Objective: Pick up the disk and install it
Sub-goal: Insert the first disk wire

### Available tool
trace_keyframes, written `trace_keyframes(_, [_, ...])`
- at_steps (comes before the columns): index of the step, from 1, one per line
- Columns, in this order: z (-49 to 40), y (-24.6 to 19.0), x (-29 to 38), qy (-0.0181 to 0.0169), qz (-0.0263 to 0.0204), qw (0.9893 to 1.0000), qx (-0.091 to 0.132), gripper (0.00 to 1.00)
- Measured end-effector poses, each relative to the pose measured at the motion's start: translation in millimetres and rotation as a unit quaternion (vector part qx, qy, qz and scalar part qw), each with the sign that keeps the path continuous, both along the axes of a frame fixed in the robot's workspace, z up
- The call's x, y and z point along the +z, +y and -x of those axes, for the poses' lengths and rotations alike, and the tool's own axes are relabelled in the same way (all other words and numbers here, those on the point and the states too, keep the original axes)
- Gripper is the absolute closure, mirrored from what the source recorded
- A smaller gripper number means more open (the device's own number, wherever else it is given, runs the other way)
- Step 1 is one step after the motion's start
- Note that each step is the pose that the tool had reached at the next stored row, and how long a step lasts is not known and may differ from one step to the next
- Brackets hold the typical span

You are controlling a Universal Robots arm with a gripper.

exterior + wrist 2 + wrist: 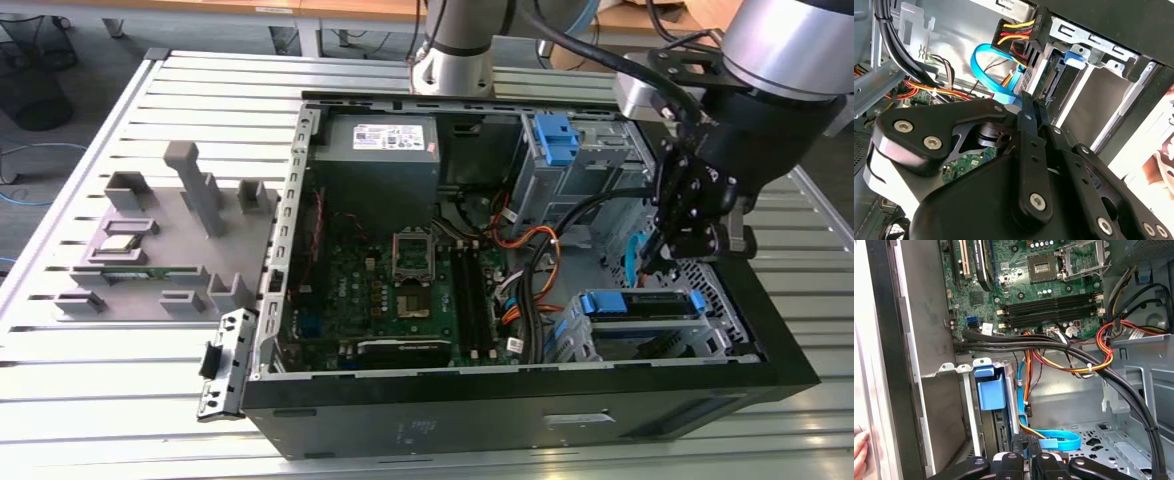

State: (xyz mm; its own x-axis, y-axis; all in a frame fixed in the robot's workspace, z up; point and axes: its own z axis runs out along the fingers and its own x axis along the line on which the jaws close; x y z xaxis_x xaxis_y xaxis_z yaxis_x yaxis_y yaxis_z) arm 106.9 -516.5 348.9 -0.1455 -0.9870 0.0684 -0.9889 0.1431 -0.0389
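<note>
The disk (641,305) sits in the drive cage at the corner of the open computer case (534,400) on the exterior view's right. Its blue front rail faces up. The first wrist view has its blue tab (990,390) in a cage slot, with an unfilled slot beside it. The same blue tab (1074,56) appears in the second wrist view. My gripper (674,255) hangs just above the cage, apart from the disk. The black fingers (1005,462) lie close together, nearly shut, with a small gap between them. A light-blue data cable (1059,442) loops right by the fingertips.
A grey power-supply box (380,140) sits at the case's far end. A blue bracket (554,138) is in the far bay. Thick black and coloured cables (1089,360) cross between the motherboard (400,270) and the cage. Grey fixtures (160,230) stand on the slatted table. A hand (858,450) shows outside the case wall.
</note>
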Motion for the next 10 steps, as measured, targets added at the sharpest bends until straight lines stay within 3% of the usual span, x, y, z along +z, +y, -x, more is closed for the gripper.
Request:
trace_keyframes(4, [0.2, 0.0, -0.6, -0.0024, 0.0003, 1.0000, 0.006, 0.84])
trace_keyframes(10, [0.2, -0.9, -2.8, -0.0064, 0.0002, 0.9995, 0.032, 0.84])
